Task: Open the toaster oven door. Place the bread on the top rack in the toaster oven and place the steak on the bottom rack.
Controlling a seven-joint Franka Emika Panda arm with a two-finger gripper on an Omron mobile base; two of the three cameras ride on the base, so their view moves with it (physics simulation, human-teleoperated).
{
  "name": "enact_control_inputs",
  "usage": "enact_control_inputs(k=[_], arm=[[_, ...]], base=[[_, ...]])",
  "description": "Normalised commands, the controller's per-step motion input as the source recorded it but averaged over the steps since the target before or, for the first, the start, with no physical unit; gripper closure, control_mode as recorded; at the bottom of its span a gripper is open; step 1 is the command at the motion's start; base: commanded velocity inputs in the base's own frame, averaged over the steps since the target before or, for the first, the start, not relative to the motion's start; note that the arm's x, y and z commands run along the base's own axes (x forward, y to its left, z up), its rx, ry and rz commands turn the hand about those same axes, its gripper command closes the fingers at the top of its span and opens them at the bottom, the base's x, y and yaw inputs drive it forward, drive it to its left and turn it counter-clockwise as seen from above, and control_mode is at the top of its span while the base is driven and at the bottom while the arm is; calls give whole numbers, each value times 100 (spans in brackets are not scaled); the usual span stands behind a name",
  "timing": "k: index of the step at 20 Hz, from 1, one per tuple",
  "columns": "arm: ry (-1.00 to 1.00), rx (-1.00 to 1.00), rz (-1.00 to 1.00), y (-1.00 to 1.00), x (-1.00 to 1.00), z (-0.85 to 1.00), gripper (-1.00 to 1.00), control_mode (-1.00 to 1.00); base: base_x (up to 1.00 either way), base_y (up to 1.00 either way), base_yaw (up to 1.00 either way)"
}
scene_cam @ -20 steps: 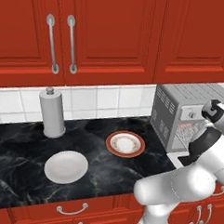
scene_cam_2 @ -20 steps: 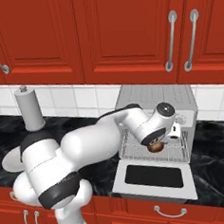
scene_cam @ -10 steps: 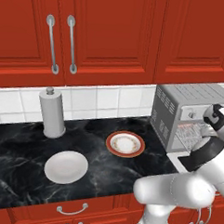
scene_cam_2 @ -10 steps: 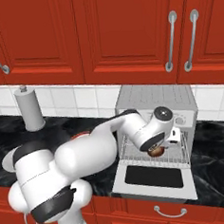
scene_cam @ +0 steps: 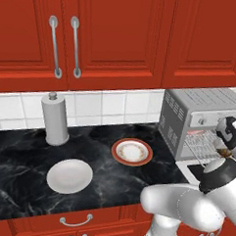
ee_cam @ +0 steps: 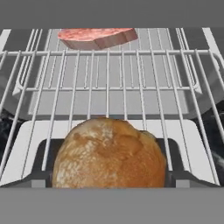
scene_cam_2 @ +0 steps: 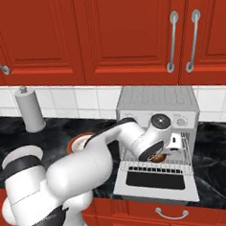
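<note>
The toaster oven [scene_cam_2: 157, 101] stands on the counter with its door [scene_cam_2: 158, 179] dropped flat. The bread [ee_cam: 109, 154], a round brown roll, is held in my gripper above the front of a wire rack [ee_cam: 131, 74] that reaches out over the door. The steak [ee_cam: 97, 37] lies farther in, at the back of the oven. My gripper [scene_cam_2: 162, 152] hangs at the oven mouth, closed around the bread [scene_cam_2: 158, 156], with a finger showing on either side of the roll in the hand view. From the left, the gripper [scene_cam: 225, 151] is at the oven [scene_cam: 199, 102] front.
A red-rimmed plate [scene_cam: 131, 151] and a white plate [scene_cam: 69, 175] lie on the black marble counter left of the oven. A grey paper-towel holder [scene_cam: 54, 119] stands by the tiled wall. Red cabinets hang overhead. My arm's bulk crosses the counter's front edge.
The hand has drawn lower and outward with the bread. The arm's elbow has shifted a little and the jaws stay closed on the bread.
</note>
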Motion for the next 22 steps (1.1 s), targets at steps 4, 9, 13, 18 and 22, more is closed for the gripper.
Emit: enact_control_inputs(k=[4, 9, 13, 18, 22], arm=[[0, -11, 0, 2, -60, -86, -100, -100], [0, -8, 0, 3, -54, -82, -100, -100], [0, 0, 0, -2, -35, -29, -100, -100], [3, 2, 0, -7, -43, -3, -100, -100], [5, 1, 0, -1, -30, 15, -100, -100]], base=[[0, 0, 0], [0, 0, 0], [0, 0, 0], [0, 0, 0], [0, 0, 0]])
